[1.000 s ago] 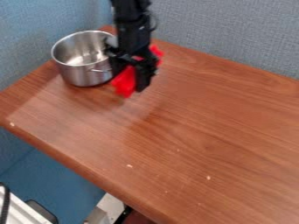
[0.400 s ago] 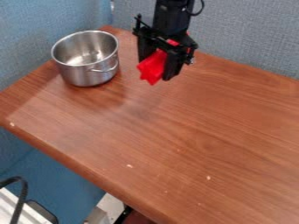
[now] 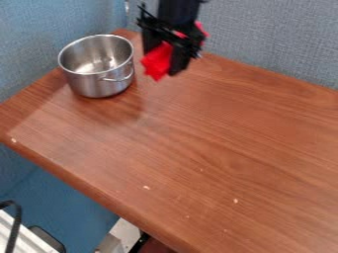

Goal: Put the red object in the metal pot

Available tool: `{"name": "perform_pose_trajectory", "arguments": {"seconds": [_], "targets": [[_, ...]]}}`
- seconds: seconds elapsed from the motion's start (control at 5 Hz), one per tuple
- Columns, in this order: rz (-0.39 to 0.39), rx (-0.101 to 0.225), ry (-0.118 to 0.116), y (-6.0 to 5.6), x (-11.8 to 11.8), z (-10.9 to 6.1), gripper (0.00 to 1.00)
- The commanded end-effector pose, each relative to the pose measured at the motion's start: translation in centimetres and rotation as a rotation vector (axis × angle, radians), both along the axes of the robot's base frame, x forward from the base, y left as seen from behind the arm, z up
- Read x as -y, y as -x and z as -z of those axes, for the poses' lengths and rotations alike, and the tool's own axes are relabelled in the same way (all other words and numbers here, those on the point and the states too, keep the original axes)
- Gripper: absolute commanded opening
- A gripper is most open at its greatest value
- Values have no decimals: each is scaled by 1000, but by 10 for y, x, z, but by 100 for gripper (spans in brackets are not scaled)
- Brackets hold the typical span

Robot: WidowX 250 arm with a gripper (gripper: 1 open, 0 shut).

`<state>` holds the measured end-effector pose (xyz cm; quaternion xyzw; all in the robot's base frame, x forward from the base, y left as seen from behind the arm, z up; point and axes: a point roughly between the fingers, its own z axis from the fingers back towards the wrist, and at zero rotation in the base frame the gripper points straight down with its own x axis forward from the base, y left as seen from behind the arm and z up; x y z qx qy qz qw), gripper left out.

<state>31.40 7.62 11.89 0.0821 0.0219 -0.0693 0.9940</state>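
One red object (image 3: 157,62) hangs clamped in the pincer (image 3: 168,57).

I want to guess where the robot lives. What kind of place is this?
Probably a robot test room, not a real kitchen. A wooden table stands against a plain blue wall. On it is only a metal pot, and a black gripper holds a red object above the table.

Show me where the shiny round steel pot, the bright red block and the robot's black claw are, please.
Shiny round steel pot (image 3: 99,82): camera view, on its outer front wall.
Bright red block (image 3: 157,64): camera view, on its lower red face.
Black gripper (image 3: 172,51): camera view, between its fingertips, clamped on the block.
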Motion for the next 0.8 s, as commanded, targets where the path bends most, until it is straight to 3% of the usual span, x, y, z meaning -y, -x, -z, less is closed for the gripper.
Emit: {"name": "perform_pose_trajectory", "arguments": {"seconds": [0.0, 0.2, 0.4, 0.6], "targets": [[-1, 43, -30, 4, -33, -17, 0], [-34, 41, -26, 15, -60, -14, 0], [-107, 39, -30, 18, -83, -19, 0], [-93, 54, -25, 19, -104, -26, 0]]}}
